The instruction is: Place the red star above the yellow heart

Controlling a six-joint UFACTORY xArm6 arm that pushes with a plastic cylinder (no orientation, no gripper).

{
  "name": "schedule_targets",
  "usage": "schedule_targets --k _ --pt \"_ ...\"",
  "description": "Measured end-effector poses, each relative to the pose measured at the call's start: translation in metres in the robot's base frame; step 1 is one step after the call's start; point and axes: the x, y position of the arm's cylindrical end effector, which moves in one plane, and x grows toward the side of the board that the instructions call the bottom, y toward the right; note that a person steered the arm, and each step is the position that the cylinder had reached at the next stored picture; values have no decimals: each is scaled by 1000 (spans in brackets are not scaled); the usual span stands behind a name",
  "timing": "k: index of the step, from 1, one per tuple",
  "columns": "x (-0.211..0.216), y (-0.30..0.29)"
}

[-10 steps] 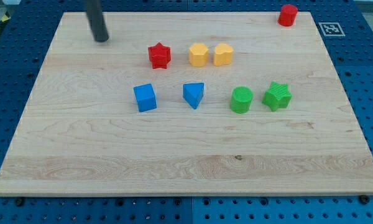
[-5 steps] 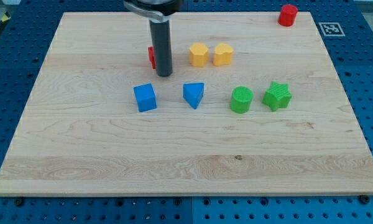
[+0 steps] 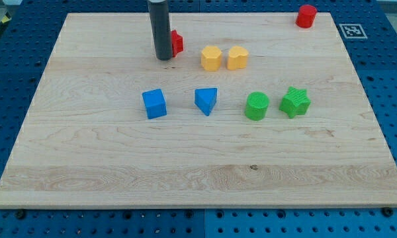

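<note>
My tip (image 3: 163, 58) sits on the surface (image 3: 86, 152), touching the red star's (image 3: 176, 43) left side; rod hides the left part of the star. Star is up-left of the yellow heart (image 3: 237, 58), w/ a yellow hexagon (image 3: 211, 58) just left of heart. Tool is a plain rod, grasping nothing.

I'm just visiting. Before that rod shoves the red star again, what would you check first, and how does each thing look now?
1. My tip beside the red star, on its left: ok.
2. Star fully visible: not ok, the rod hides part.
3. Star above the yellow heart: not ok, it is up-left of it.
4. Space above the heart free: ok.
5. Yellow hexagon below the star's path rightward: ok.
</note>
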Motion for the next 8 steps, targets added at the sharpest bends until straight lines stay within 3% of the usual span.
schedule_targets --k 4,8 --pt "-49 -8" --pt "-51 100"
